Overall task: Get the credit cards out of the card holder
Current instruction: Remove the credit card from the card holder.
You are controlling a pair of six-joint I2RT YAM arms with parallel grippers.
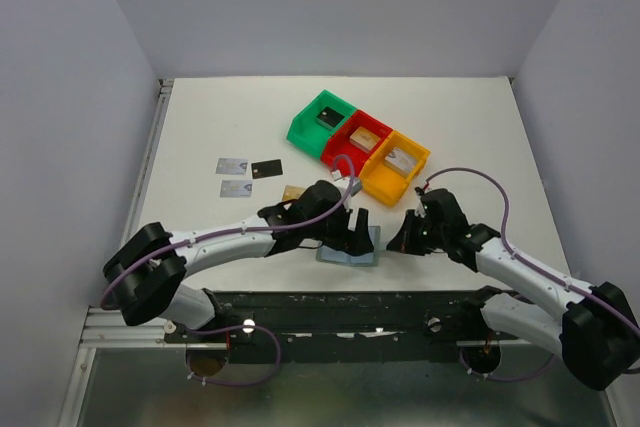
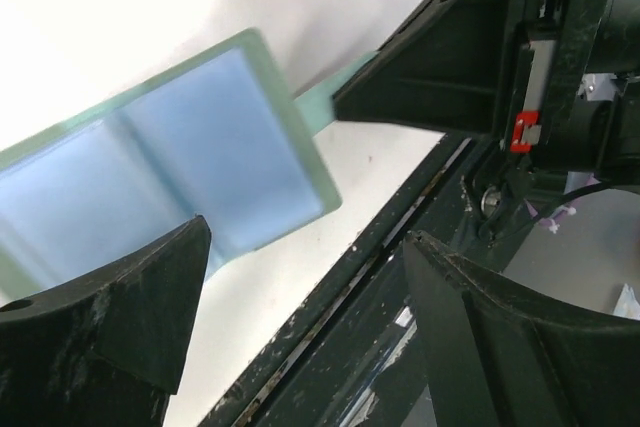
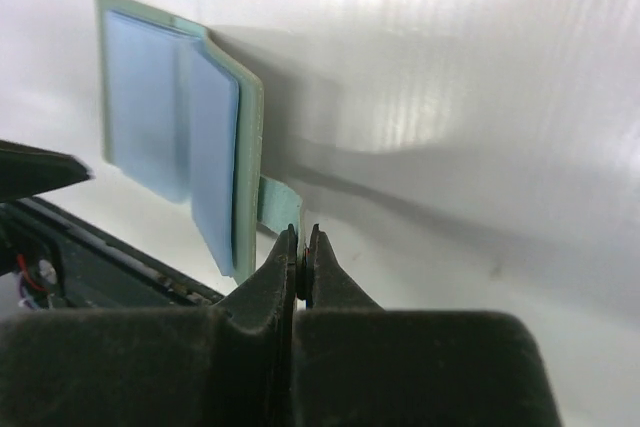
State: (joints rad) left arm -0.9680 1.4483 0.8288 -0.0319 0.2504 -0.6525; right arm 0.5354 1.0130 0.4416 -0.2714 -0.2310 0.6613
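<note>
The grey-blue card holder lies open with its right panel tilted up near the table's front edge; it also shows in the left wrist view and the right wrist view. My right gripper is shut on the holder's thin green tab at its right side. My left gripper is open just above the holder's near edge, holding nothing. On the table to the left lie two silver-grey cards, a black card and a tan-gold card, partly hidden by my left arm.
Green, red and orange bins stand in a row behind the grippers, each with a small item inside. A black rail runs along the table's front edge, close to the holder.
</note>
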